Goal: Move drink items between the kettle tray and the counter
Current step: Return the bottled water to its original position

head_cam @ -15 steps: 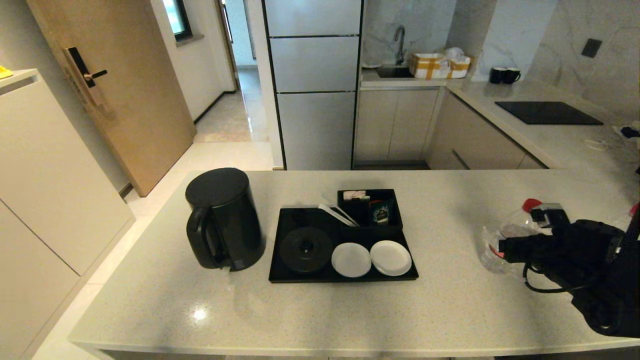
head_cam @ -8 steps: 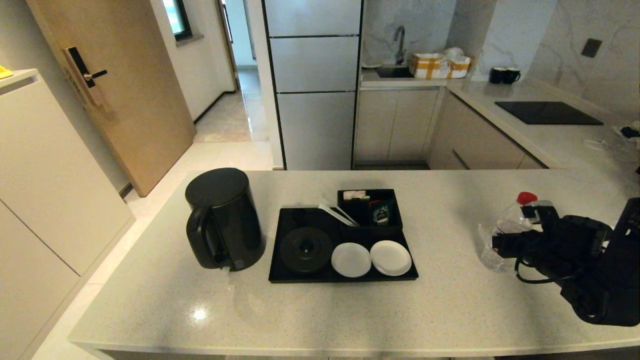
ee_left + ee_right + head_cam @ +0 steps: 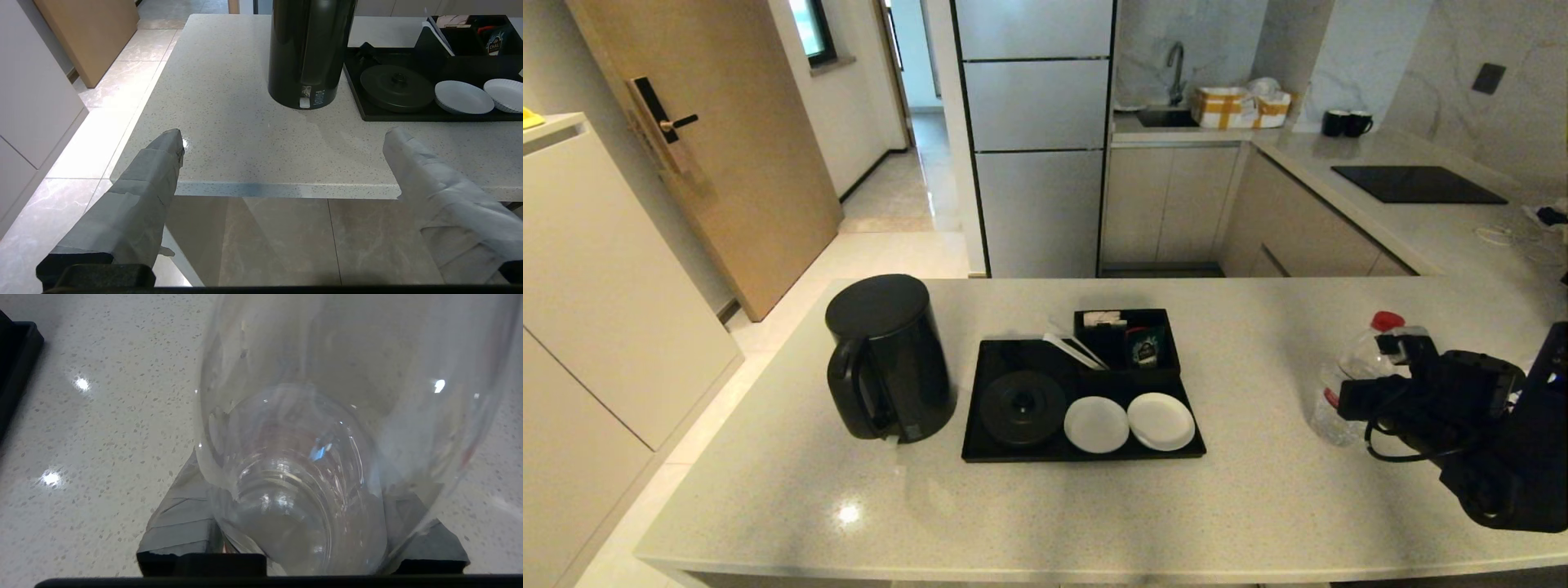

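Left gripper (image 3: 282,139): fingers spread wide, empty, held off the near edge of the counter (image 3: 229,118). Kettle tray (image 3: 1013,449): well apart from the right gripper, toward the robot's left. Right gripper (image 3: 1364,392): fingers pressed against both sides of a clear water bottle (image 3: 1347,384) with a red cap, tilted on the counter.

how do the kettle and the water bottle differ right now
The kettle is opaque black; the water bottle is clear with a red cap. The kettle is bulkier, the bottle slimmer. The kettle stands free left of the kettle tray; the bottle sits between the right pincer's fingers. Both are on the counter.
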